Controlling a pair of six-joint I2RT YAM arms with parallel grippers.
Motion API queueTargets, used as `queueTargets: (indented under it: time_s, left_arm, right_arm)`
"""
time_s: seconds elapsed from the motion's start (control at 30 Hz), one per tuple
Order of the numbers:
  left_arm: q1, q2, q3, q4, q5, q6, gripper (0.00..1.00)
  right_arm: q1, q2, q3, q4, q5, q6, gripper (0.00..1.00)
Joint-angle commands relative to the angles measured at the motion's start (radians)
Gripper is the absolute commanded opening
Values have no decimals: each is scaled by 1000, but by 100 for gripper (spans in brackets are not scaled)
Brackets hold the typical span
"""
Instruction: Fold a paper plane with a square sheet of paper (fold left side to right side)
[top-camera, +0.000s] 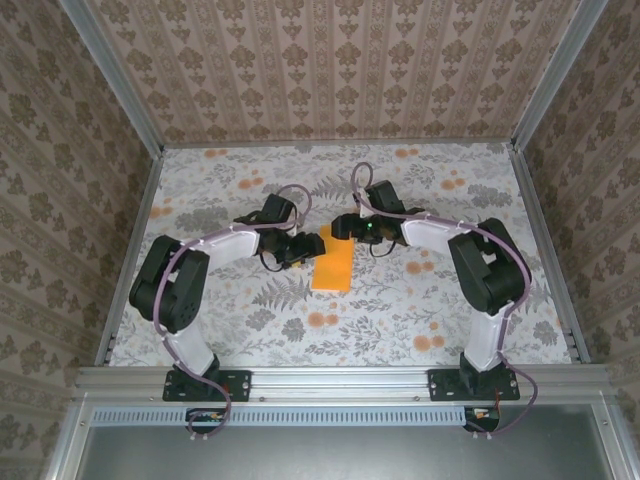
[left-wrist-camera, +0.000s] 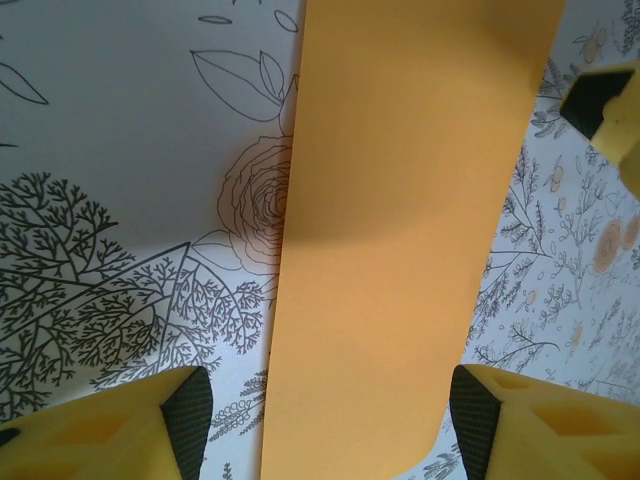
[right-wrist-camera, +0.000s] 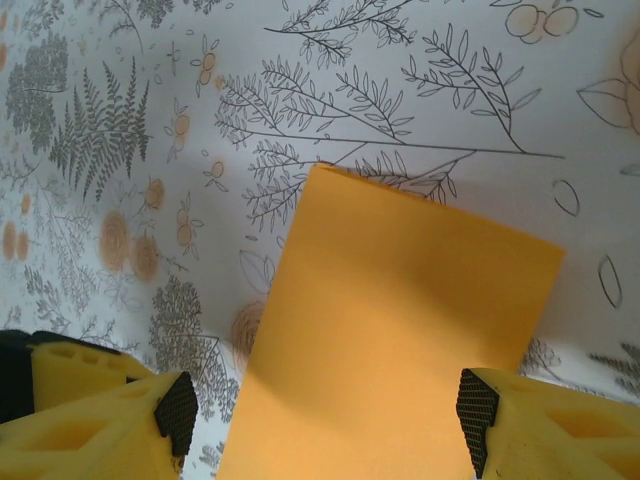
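Orange sheet of paper: a narrow flat rectangle, lay on the floral table between the two arms. Left gripper: jaws stood wide apart, one either side of the paper, clamping nothing. Right gripper: jaws likewise wide, straddling the paper, not closed on it.

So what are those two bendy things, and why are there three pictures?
They are robot arms, a left arm and a right arm, bolted at the near edge of a flowery table. One looks down from above and behind them. The other two come from a camera on each wrist, showing the yellow fingers of the left tool and the right tool up close. On the table lies orange paper, a long narrow shape. Both tools are open, a finger each side of the paper. Nothing is held.
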Motion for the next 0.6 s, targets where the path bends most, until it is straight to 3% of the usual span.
queueTargets:
  time_s: [0.0, 0.2, 0.57]
  left_arm:
    - [5, 24, 8, 1, 23, 15, 67]
    - [4, 53, 23, -6, 41, 19, 67]
    - [-12, 119, 49, 55, 117, -18, 61]
  right_arm:
    - [-1, 64, 50, -6, -15, -24, 72]
    - [-2, 112, 84, -81, 38, -65, 70]
    - [-8, 118, 62, -65, 6, -71, 69]
